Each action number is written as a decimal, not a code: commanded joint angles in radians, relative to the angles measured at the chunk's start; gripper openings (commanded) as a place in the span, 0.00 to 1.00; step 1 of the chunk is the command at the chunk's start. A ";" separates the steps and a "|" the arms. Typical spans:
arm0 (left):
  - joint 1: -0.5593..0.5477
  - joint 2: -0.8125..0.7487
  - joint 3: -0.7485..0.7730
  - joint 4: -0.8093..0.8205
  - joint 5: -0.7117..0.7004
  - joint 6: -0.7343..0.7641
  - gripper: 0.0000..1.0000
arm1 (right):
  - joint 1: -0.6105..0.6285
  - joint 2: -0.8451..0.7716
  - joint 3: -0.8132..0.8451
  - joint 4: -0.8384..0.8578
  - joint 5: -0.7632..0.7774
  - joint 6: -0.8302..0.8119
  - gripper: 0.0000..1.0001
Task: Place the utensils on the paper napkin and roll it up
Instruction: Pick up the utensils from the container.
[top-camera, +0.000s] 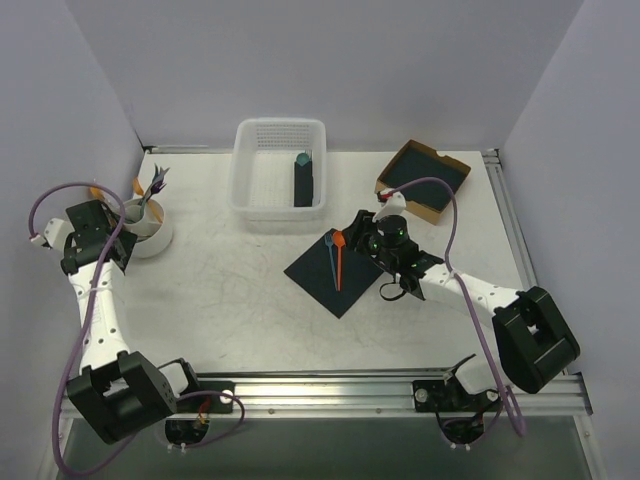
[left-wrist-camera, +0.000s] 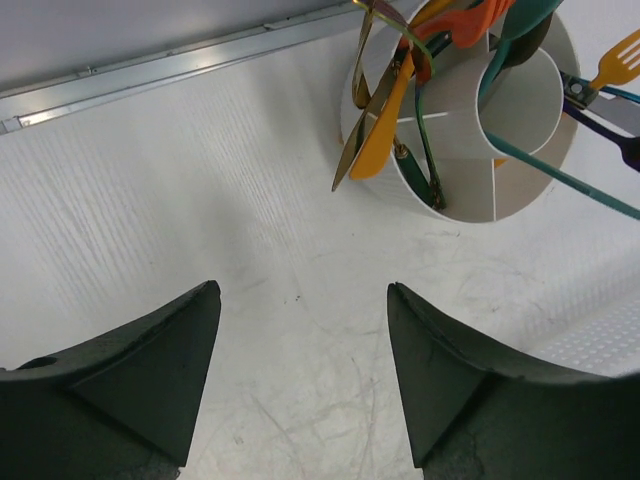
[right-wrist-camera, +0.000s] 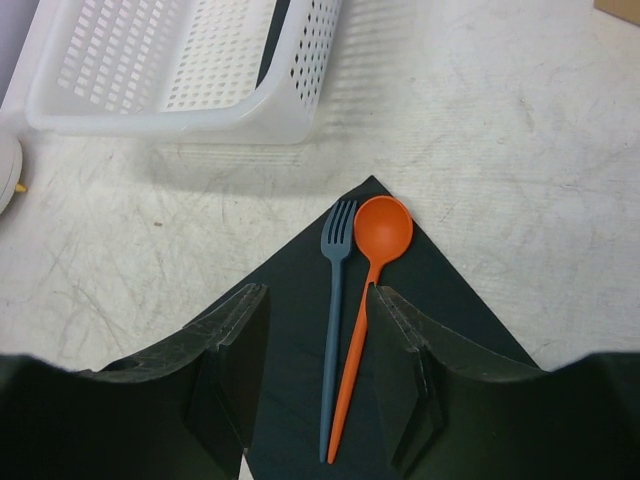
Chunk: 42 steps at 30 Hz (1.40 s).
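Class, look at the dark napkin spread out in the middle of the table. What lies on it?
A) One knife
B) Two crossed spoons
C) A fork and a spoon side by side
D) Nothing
C: the right wrist view shows a blue-grey fork and an orange spoon lying next to each other on the dark napkin.

readable text: none | labels: none | brands: none | numbers, signs: none

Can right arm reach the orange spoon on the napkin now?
Probably yes: right gripper hangs open over the orange spoon, nothing covering it. The blue fork lies close alongside and may get caught too.
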 joint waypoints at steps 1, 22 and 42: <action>0.009 0.030 0.008 0.136 -0.063 -0.038 0.76 | 0.001 -0.039 0.005 0.009 0.040 -0.013 0.43; 0.097 0.176 -0.001 0.427 -0.101 -0.052 0.44 | 0.003 -0.048 0.008 -0.006 0.063 -0.025 0.43; 0.112 0.234 -0.052 0.584 -0.038 -0.002 0.33 | 0.044 -0.040 0.025 -0.026 0.123 -0.047 0.44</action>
